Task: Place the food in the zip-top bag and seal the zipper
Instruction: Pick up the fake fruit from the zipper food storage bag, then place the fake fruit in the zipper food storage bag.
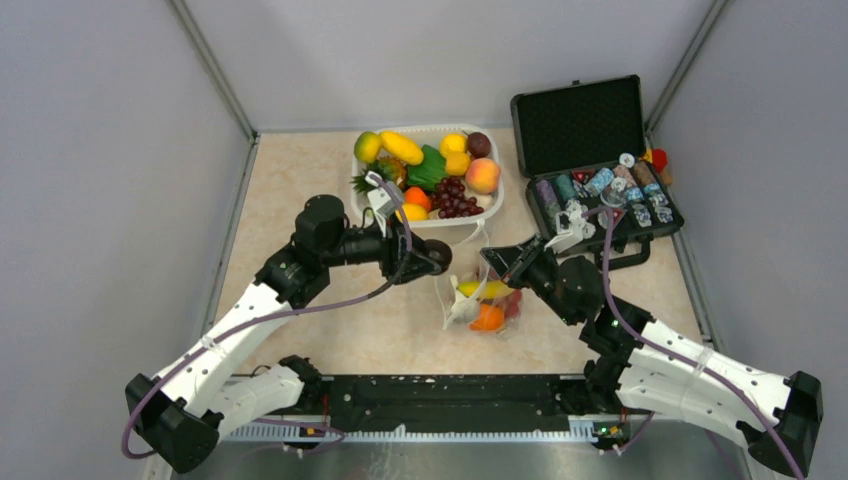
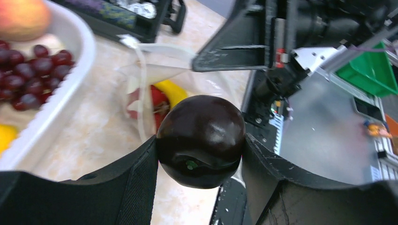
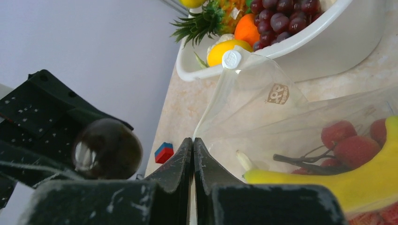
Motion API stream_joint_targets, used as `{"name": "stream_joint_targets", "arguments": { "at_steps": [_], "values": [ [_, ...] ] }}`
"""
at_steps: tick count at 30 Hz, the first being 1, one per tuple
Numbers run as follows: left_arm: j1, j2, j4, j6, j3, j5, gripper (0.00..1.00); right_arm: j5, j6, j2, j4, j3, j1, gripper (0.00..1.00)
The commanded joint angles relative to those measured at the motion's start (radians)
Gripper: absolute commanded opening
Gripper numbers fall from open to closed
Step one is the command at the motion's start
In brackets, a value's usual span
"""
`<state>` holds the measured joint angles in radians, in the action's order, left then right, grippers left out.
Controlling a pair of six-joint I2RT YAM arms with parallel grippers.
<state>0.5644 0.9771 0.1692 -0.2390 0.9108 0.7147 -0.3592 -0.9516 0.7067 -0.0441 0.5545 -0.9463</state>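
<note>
My left gripper [image 2: 200, 143] is shut on a glossy dark purple round fruit [image 2: 201, 136], held above the table just left of the zip-top bag's mouth [image 1: 478, 292]. The clear bag [image 3: 281, 112] holds a yellow banana [image 3: 371, 180], red cherries [image 3: 339, 134] and an orange piece [image 1: 487, 318]. My right gripper [image 3: 193, 140] is shut on the bag's upper edge, lifting it; the whitish zipper strip runs up to a white slider [image 3: 231, 59]. In the top view the right gripper [image 1: 492, 259] faces the left gripper [image 1: 438, 258] across the bag's opening.
A white tub [image 1: 497, 200] behind the bag holds more toy fruit: grapes [image 1: 455, 197], a peach [image 1: 483, 175], lemons, a pineapple. An open black case [image 1: 590, 125] with chips sits at the back right. A small red-and-blue block [image 3: 164, 152] lies on the table.
</note>
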Motion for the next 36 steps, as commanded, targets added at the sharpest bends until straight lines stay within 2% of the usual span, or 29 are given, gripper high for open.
{"name": "stream_joint_targets", "arguments": {
  "at_steps": [1, 4, 8, 16, 18, 27, 36],
  "values": [
    [0.092, 0.002, -0.018, 0.08, 0.037, 0.044, 0.46, 0.033, 0.024, 0.021, -0.078, 0.045, -0.006, 0.0],
    [0.177, 0.051, 0.023, 0.12, 0.062, -0.039, 0.45, 0.037, 0.02, 0.018, -0.092, 0.039, -0.007, 0.0],
    [0.235, 0.112, 0.048, 0.11, 0.074, -0.214, 0.4, 0.055, 0.021, 0.018, -0.114, 0.035, -0.007, 0.0],
    [0.297, 0.204, 0.085, 0.109, 0.102, -0.362, 0.41, 0.079, 0.026, 0.021, -0.132, 0.035, -0.006, 0.0],
    [0.304, 0.219, 0.054, 0.077, 0.107, -0.41, 0.43, 0.085, 0.027, 0.02, -0.138, 0.033, -0.006, 0.0],
    [0.335, 0.347, -0.001, 0.073, 0.189, -0.454, 0.52, 0.084, 0.019, -0.006, -0.14, 0.025, -0.007, 0.0],
    [0.357, 0.388, -0.122, 0.058, 0.144, -0.582, 0.62, 0.069, 0.008, -0.032, -0.127, 0.018, -0.006, 0.0]
  ]
}}
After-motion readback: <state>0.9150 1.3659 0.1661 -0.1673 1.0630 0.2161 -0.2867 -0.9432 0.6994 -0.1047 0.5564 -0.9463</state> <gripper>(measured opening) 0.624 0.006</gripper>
